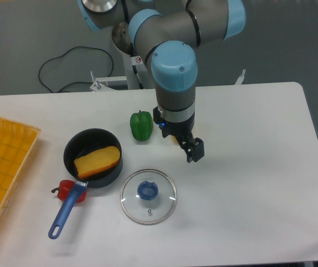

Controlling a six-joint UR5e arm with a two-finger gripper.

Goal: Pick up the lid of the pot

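Gap: end effector to lid | obstacles: pot, green pepper

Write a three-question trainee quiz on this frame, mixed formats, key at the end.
1. Multiple choice: what colour is the knob on the glass lid?
a) red
b) blue
c) green

2. True or false: the pincer is clear of the glass lid.

3. Fill in the blank: the orange item lies inside the black ____.

Key: 1 b; 2 true; 3 pot.
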